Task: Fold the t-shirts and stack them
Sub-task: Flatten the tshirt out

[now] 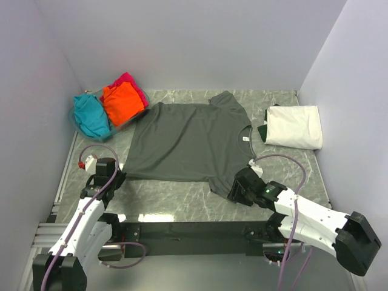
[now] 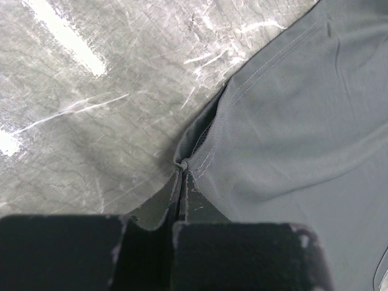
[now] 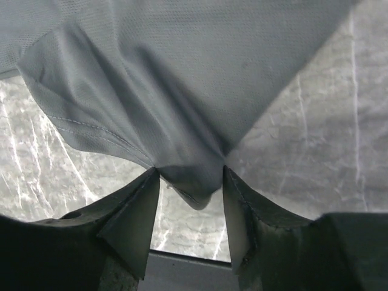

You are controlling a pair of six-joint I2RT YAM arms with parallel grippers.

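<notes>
Marbled table [image 1: 170, 195], pale walls [image 1: 194, 42]: I saw left pincer [image 2: 180, 182] pinching the dark grey t-shirt [image 1: 188, 139], right pincer [image 3: 191, 182] spread.

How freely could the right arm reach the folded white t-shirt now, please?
Probably yes: the white t-shirt lies on its side, bare table between; but the right gripper, open, straddles a sleeve of the dark grey t-shirt.

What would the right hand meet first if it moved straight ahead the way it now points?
The right hand would meet the dark grey t-shirt at once: a fold of its sleeve lies between the open fingers, and more of the cloth spreads straight ahead.
</notes>
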